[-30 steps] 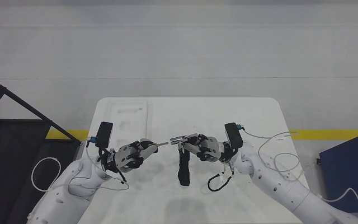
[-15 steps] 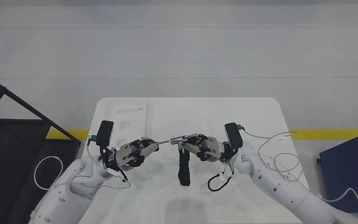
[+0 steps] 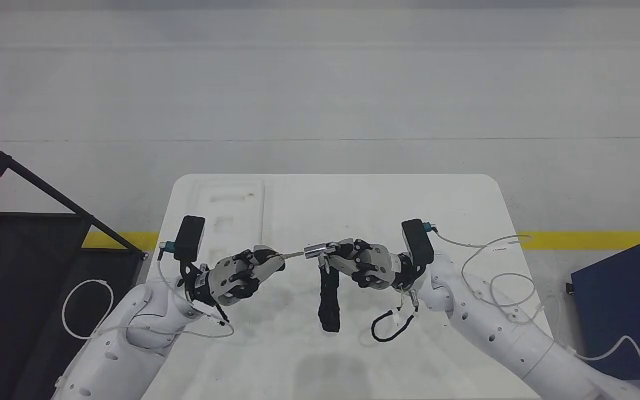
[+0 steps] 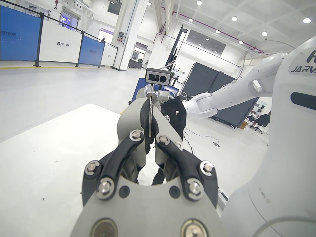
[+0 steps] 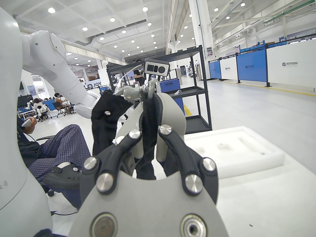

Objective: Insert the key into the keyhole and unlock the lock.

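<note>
Now — left gripper [image 4: 149, 106] clamped on thin silver metal key [image 4: 150, 119], likely stiff, light; right gripper [image 5: 151, 97] clamped on silver cylinder lock [image 5: 132, 94] — probably slippery.

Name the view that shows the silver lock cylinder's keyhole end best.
The left wrist view: the silver metal lock cylinder faces it end-on, with the flat metal key tip at its face. The top view shows it as a small sideways bar; the right wrist view shows its side from behind.
</note>
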Tool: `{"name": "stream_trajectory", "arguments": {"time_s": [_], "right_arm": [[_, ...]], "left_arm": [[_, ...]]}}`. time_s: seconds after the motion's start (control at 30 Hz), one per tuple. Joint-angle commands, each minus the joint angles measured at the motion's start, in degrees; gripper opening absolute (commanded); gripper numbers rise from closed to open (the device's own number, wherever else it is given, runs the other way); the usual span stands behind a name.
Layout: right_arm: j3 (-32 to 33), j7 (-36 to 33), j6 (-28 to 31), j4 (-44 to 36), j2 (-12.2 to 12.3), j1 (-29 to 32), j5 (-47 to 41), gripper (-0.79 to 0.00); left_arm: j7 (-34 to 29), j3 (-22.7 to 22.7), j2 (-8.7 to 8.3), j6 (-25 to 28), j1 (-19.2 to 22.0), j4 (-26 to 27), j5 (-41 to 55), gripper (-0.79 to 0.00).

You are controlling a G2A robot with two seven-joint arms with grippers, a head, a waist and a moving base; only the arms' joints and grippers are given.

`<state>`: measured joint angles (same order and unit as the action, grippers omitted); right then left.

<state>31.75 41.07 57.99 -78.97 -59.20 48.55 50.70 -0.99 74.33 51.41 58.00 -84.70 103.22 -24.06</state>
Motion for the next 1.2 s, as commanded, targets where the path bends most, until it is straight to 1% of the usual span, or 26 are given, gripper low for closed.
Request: {"name": "stream_trajectory", "arguments": {"time_s": [0.0,0.73,1.17], "right_arm": [[0.0,0.0,0.0,0.0,0.0,0.0,0.0,-0.785],[0.0,0.0,0.0,0.0,0.0,0.0,0.0,-0.785],[0.0,0.0,0.0,0.0,0.0,0.0,0.0,-0.785]], "left_arm": [[-0.1,-0.04,0.03,0.0,0.0,0.03,0.05,-0.785],[-1.25,-0.33,0.39,0.0,0.32,0.25,0.43,-0.785],[-3.6,-0.67,0.49,0.0,1.76,0.59,1.21,-0.785]]}}
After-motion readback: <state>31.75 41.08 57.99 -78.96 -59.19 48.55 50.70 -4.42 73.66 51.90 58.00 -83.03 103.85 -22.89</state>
